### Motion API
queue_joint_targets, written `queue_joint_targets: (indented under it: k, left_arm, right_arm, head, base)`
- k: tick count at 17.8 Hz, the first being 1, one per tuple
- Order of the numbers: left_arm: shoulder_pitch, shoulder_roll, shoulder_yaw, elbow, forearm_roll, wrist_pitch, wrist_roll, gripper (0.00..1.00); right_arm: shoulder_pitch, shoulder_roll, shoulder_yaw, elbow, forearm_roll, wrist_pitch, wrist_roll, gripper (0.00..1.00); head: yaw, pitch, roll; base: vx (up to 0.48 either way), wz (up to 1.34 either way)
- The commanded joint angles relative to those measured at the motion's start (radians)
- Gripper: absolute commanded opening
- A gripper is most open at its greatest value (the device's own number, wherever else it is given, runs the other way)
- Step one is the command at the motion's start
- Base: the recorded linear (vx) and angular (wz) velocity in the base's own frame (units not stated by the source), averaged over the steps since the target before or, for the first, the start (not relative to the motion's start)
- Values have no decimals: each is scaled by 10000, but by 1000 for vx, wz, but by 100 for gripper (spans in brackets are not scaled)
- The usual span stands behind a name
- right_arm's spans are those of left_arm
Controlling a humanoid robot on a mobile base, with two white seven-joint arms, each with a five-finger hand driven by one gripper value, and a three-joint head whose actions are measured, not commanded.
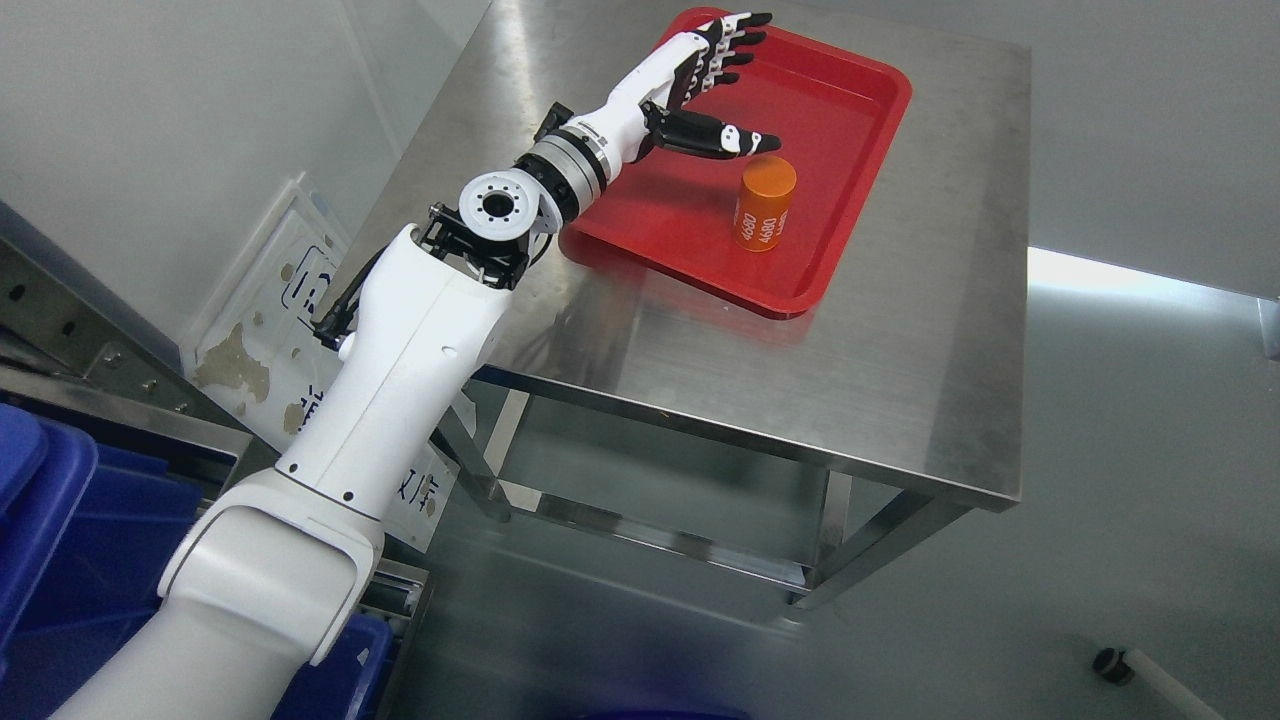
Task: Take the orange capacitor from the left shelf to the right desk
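An orange capacitor (pixel 765 203), a short cylinder with white print on its side, stands upright in a red tray (pixel 872 150) on the steel desk (pixel 900 330). My left hand (pixel 735 85) reaches over the tray from the lower left. Its fingers (pixel 735 45) are spread and straight, holding nothing. The thumb (pixel 720 137) points right, its tip just above the capacitor's top and slightly apart from it. The right arm does not show.
Blue bins (pixel 50 540) sit at the lower left beside a steel shelf rail (pixel 100 395). A worn white sign (pixel 270 330) leans against the wall behind my arm. A small black caster (pixel 1108 663) shows on the floor at lower right.
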Motion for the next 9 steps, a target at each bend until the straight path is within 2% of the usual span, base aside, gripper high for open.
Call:
queue_joint_targets:
  k: [1,5,9]
  left_arm:
    - [-201,175,2132,114,-1,-668,5,100]
    - [456,175,3192,-130,-1,-1085,113,100]
    - [2157,175,3501,-2380,15,-963,37,100]
  right_arm:
    - [215,-174,-107,-175,62,-2,-5,100]
    - [230,-174,-107,-175,62,-2,-5,100]
    - [230,-174,-107,-175,62,-2,-5,100]
  head:
    - [0,0,0]
    - [0,0,0]
    - [0,0,0]
  base:
    - [0,0]
    - [0,0]
    - [0,0]
